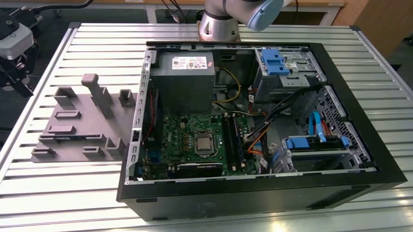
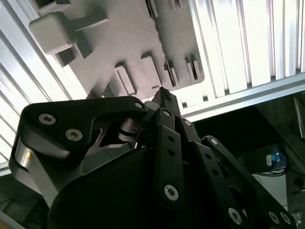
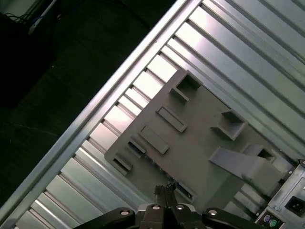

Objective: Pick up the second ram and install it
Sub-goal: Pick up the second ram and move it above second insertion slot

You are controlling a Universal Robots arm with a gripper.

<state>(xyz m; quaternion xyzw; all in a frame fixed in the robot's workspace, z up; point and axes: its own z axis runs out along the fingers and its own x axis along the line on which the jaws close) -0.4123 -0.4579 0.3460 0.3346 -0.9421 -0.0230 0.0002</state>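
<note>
**Second ram sitting in the tray, end effector closed and empty**

Exterior view first. The open computer case lies on its side on the slatted metal surface, with the green motherboard facing up inside. My arm base stands at the far edge, behind the case. Just beside the case, on the exterior view's left, is the grey plastic tray. The second ram shows as a thin dark strip standing on edge in a slot along the tray's near side, well apart from the motherboard.

Second wrist view: my end effector has its fingers drawn together at the tips, and nothing is pinched between them. Past the tips is the tray, and the stick is a dark line in the slot along its edge. I am well above it.

First wrist view: same story. The end effector is closed and empty, with its tips pointing at the edge of the tray. The stick peeks out dark from its slot, right near where my tips line up. I'm not touching it as far as I can see.
</note>
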